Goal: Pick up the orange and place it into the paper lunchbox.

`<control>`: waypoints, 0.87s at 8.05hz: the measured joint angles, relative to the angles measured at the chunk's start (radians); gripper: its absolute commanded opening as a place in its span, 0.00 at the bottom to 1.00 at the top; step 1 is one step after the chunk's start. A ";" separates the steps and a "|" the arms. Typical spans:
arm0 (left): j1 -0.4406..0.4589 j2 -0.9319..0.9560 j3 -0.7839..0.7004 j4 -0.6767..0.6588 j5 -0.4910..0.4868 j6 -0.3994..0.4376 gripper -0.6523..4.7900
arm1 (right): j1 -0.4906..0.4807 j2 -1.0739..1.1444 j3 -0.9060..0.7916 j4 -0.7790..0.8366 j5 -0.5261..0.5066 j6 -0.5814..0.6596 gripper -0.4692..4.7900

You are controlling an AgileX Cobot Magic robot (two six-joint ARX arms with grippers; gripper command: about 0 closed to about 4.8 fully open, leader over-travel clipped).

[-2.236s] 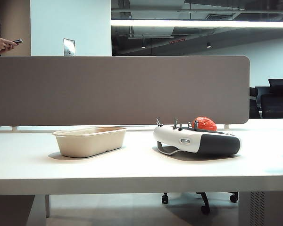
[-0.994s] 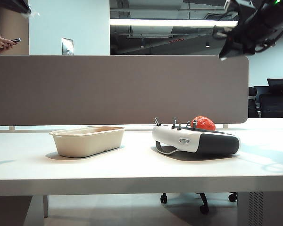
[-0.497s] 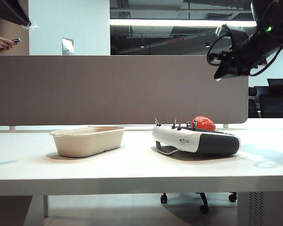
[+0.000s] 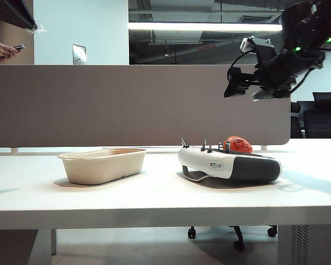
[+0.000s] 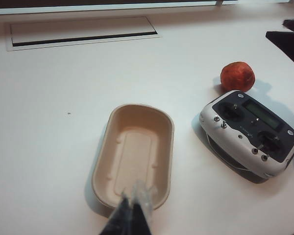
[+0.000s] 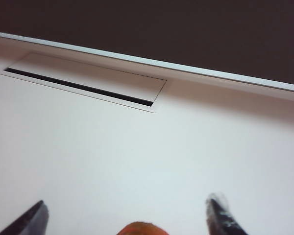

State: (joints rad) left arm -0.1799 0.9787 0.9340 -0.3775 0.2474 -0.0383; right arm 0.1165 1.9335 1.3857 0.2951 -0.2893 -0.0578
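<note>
We hold our right pincer (image 6: pixel 125 215) wide open, empty, above the bumpy reddish-orange fruit (image 6: pixel 137 228) near the counter's far edge; our left pincer (image 5: pixel 132 215) hovers shut short of the beige paper-pulp tray (image 5: pixel 109 147).

The white bench (image 4: pixel 154 201) carries the lunchbox (image 5: pixel 134 154), a remote (image 5: pixel 250 132) and the orange (image 5: pixel 237 76). The lunchbox's near end lies beyond the left fingers (image 5: pixel 137 208). The orange touches the remote's far side and peeks between the right fingers (image 6: pixel 220 210).

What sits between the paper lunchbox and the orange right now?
In the left wrist view, only bare white tabletop; the white-and-grey remote controller sits beside that line, close to the orange, away from the lunchbox.
</note>
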 measured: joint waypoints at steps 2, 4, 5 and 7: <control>0.000 0.000 0.000 0.000 0.000 0.000 0.11 | 0.004 0.099 0.131 -0.094 0.001 0.000 1.00; 0.000 0.000 0.000 0.000 0.000 0.000 0.11 | 0.009 0.159 0.148 -0.101 0.001 0.000 1.00; 0.000 0.000 0.000 0.000 0.000 0.000 0.11 | 0.027 0.201 0.148 -0.093 0.010 -0.023 1.00; 0.000 0.000 0.000 0.000 0.000 0.000 0.11 | 0.033 0.230 0.149 -0.060 0.043 -0.031 1.00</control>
State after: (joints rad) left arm -0.1795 0.9783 0.9340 -0.3775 0.2474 -0.0383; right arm 0.1497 2.1632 1.5349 0.2348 -0.2462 -0.0883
